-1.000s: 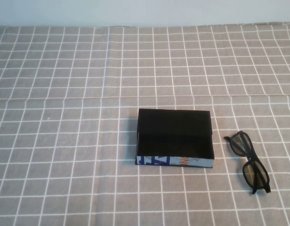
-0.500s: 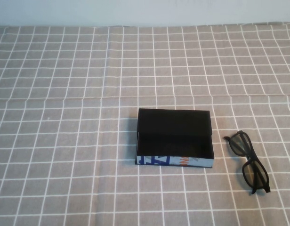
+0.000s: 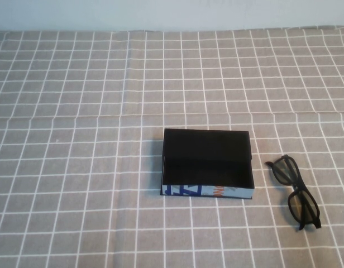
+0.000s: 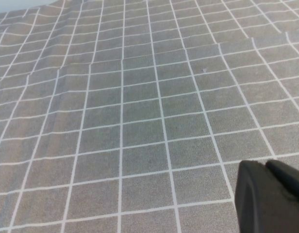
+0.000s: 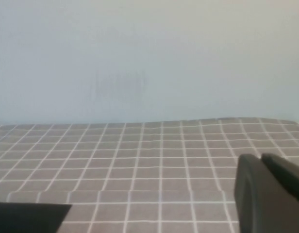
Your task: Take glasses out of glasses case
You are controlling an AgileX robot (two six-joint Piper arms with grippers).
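The glasses case (image 3: 207, 163) is a shallow black box lying open in the middle of the table, its lid folded back and its inside bare. Its front side is white with blue and orange print. The glasses (image 3: 295, 191), black with dark lenses, lie on the cloth just right of the case and apart from it. Neither gripper shows in the high view. My left gripper (image 4: 265, 164) hovers over bare cloth with its fingers together and empty. My right gripper (image 5: 260, 158) is also shut and empty, facing the far wall.
A grey cloth with a white grid (image 3: 77, 167) covers the table up to a pale wall (image 3: 172, 14) at the back. A flat black shape (image 5: 28, 218) shows low in the right wrist view; I cannot tell what it is.
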